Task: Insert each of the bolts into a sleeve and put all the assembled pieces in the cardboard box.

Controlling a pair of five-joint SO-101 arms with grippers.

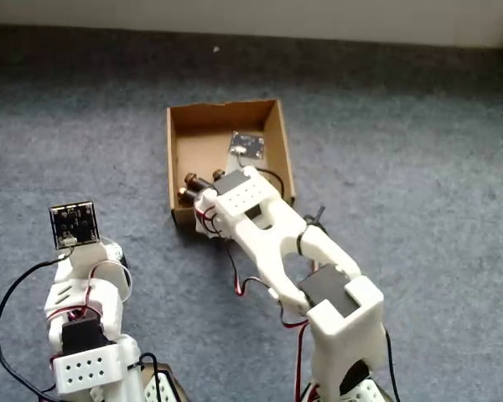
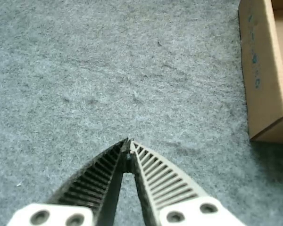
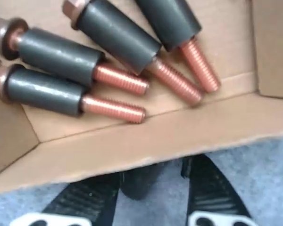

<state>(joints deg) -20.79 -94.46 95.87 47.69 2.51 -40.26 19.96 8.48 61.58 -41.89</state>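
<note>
1. An open brown cardboard box (image 1: 222, 107) sits on the grey carpet-covered tabletop (image 1: 419, 151), towards the middle of its far edge.
2. Four copper-coloured threaded bolts (image 3: 118, 77), each pushed through a dark grey cylindrical sleeve (image 3: 118, 35), lie on the box floor. They lie side by side and close together, heads one way and bare threads the other.
3. From above, two of the bolt heads (image 1: 189, 180) show against the box's left wall, near its front corner.
4. The white right arm (image 1: 268, 234) stretches from the near edge of the tabletop to the box's front left corner.
5. The right gripper (image 3: 153, 176) hangs just outside the front wall of the box (image 3: 155, 136), over the carpet, with its black fingers (image 3: 212, 188) spread apart.
6. A dark rounded shape (image 3: 139, 181) sits between those fingers, close to one of them. I cannot tell what it is.
7. The white left arm (image 1: 88, 285) is folded up near the tabletop's near left corner, well apart from the box.
8. The left gripper (image 2: 128, 142) is over bare carpet with its ribbed fingers (image 2: 155, 169) pressed together at the tips, holding nothing. A side wall of the box (image 2: 259, 70) stands off to one side of it.
</note>
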